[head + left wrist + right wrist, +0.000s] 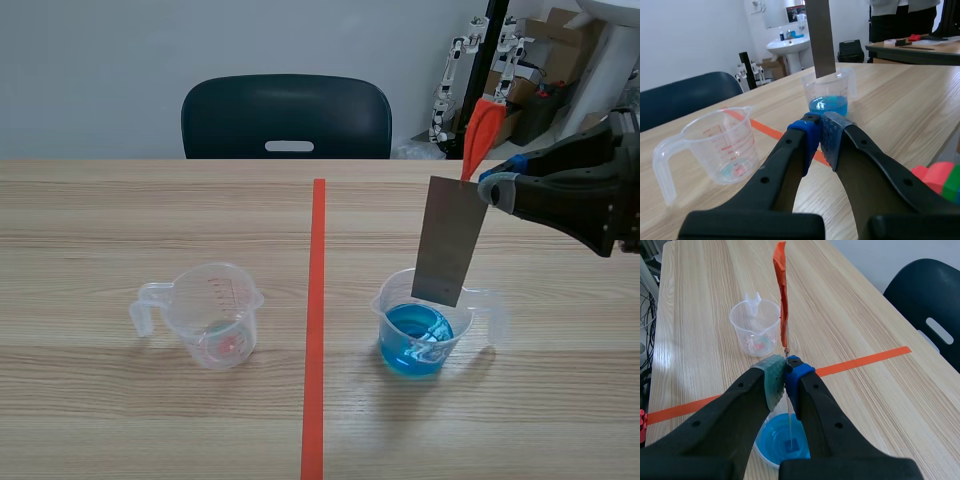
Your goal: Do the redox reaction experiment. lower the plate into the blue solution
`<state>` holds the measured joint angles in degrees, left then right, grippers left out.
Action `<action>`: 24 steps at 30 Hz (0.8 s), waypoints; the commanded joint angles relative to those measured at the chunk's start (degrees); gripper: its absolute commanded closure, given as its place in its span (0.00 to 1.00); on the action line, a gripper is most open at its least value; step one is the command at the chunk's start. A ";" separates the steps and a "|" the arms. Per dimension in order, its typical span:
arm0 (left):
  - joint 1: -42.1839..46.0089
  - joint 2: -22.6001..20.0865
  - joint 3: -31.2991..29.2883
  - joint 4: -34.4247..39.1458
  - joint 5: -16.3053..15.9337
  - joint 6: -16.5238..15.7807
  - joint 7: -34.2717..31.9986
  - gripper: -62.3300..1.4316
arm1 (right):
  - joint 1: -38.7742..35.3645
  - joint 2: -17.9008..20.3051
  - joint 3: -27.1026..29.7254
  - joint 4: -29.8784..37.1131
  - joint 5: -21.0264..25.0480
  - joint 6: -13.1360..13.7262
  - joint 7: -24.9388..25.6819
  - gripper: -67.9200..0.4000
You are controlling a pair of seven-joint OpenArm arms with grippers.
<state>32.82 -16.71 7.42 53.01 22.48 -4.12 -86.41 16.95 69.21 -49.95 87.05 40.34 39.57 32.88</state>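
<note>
Plainly, the plate [450,240] is a flat, dull-grey, slightly tilted rectangle.

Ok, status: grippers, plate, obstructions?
Right gripper shut on plate. Left gripper shut, empty. Plate's lower edge at cup rim, above the solution. Nothing in the way.

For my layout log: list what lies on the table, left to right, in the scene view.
In order: empty measuring cup → orange-red tape line → cup of blue solution.

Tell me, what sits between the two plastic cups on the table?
Only the orange-red tape line, a mark on the bare table, separates the clear cup from the blue-solution cup; scene view shows it.
</note>
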 commanded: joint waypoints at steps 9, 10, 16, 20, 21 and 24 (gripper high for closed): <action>0.52 -0.44 -0.04 -0.26 -3.56 -6.43 -2.62 0.13 | 0.81 0.61 0.48 0.48 0.09 0.76 0.68 0.98; 0.50 -0.44 -0.04 -0.26 -3.87 -6.80 -2.62 0.10 | 0.79 0.61 0.46 0.48 0.07 0.76 0.66 0.98; 0.48 -0.44 -0.04 0.61 -3.80 -6.80 -2.62 0.01 | -0.28 0.59 0.44 0.48 -0.35 0.74 0.70 0.98; 0.48 -0.44 -0.02 1.14 -3.78 -6.80 -2.62 0.01 | -0.48 0.61 0.44 0.46 -0.55 0.70 0.90 0.98; 0.48 -0.44 0.00 1.11 -3.78 -6.80 -2.62 0.01 | -0.48 0.61 0.44 0.46 -0.55 0.70 0.90 0.98; 0.48 -0.46 0.00 1.11 -3.58 -6.80 -2.62 0.01 | -0.96 0.59 0.44 0.46 -0.63 0.33 0.90 0.98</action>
<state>32.84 -16.71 7.42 53.30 19.05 -10.76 -86.41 15.57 69.21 -49.95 87.05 38.81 39.97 32.91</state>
